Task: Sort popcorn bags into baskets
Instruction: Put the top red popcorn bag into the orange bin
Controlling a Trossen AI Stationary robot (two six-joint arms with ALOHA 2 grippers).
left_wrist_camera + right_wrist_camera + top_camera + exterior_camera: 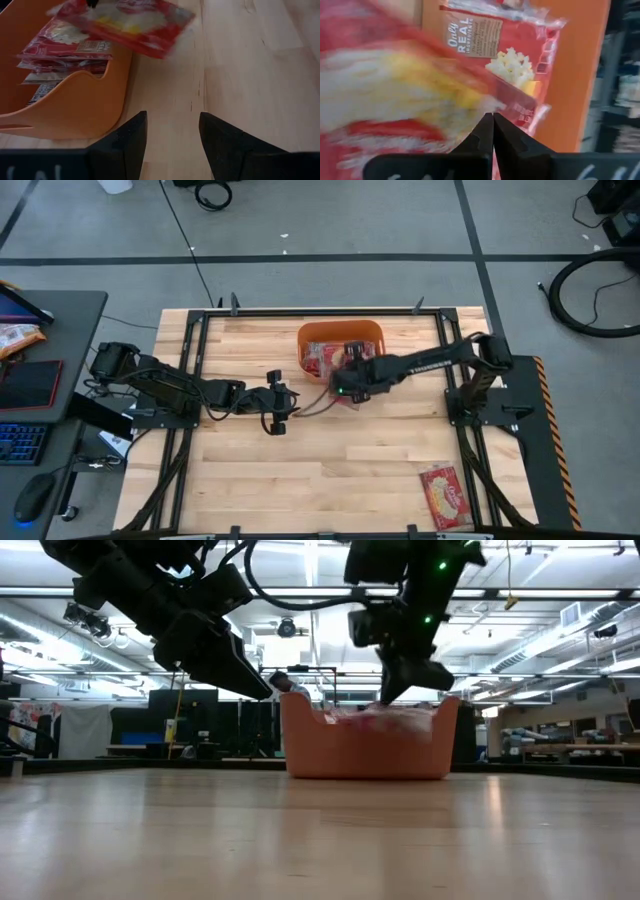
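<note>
Jaws of the right gripper [493, 131] pressed together above the orange tub [340, 332]; left gripper [172, 142] parted.

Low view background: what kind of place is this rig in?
Probably a large robotics lab or workshop hall. Open ceiling with strip lights and long workbenches lie behind the wooden table; the high view shows a desk with a keyboard beside it.
</note>
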